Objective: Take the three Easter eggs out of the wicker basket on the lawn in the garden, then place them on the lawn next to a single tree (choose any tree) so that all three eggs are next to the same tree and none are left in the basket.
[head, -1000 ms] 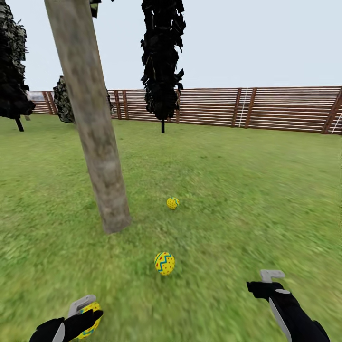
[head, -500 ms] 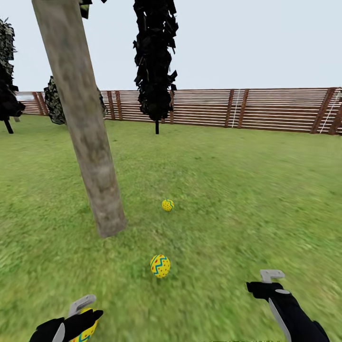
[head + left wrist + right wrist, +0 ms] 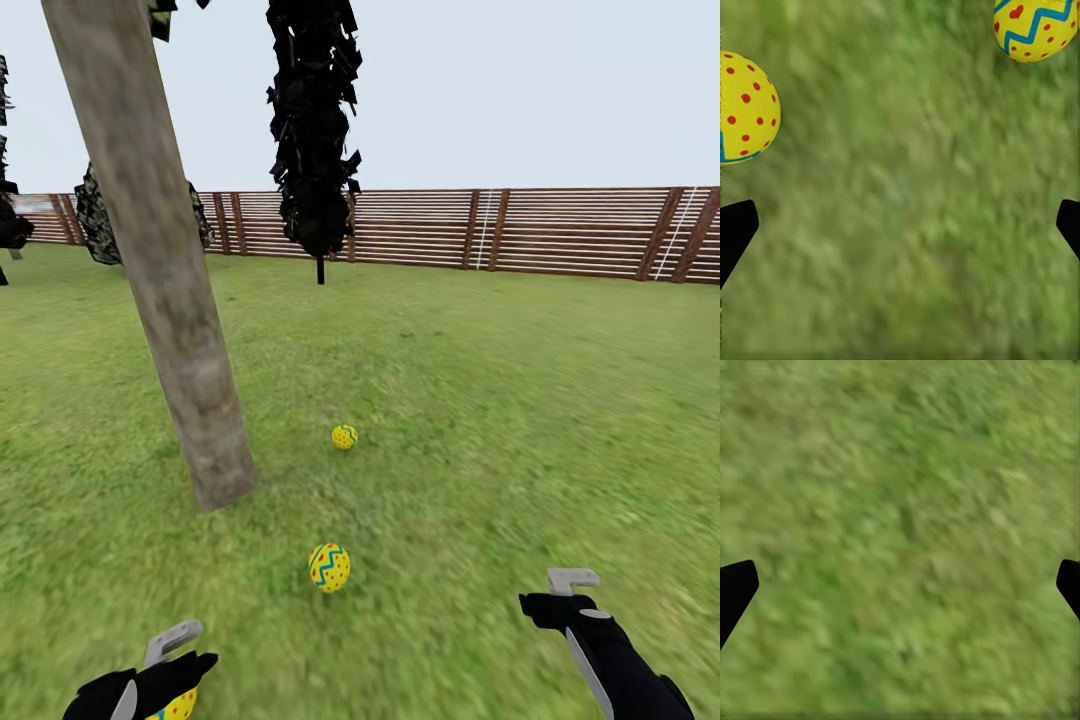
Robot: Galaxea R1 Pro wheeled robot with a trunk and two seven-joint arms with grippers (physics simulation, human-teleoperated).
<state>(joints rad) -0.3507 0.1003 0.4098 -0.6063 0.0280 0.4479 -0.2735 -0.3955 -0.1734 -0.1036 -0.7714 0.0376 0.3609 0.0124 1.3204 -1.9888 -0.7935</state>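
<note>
a: what's the tree (image 3: 170, 300) like?

b: a thick bare trunk, roughly round, mottled grey-brown like weathered bark. it leans a little and stands straight out of the lawn (image 3: 500, 420), which is a soft, blotchy green with a blurred grassy grain.

a: and the easter eggs?

b: all smooth, glossy yellow ovals. the far egg (image 3: 344, 437) lies on the grass near the foot of the trunk, on its right in the head view. the near egg (image 3: 329, 567), with blue zigzags and red dots, lies on the grass closer to the robot, apart from the first. the third egg (image 3: 176, 706) peeks out under the left gripper (image 3: 165, 665) at the frame's lower edge. it is partly hidden, so i cannot tell whether it rests on the grass.

a: is that gripper clamped on it?

b: no. in the left wrist view its two black fingertips sit at opposite edges, spread wide, with bare grass between them. the red-dotted egg is off to one side, outside the gap.

a: the right gripper (image 3: 562, 592)?

b: black arm, pale grey hooked finger. its wrist view shows the tips spread wide too, over plain grass, holding nothing.

a: background?

b: a fence (image 3: 540, 230) of dark brown horizontal slats, and a slim dark tree (image 3: 315, 130) with ragged, blocky black foliage.
</note>
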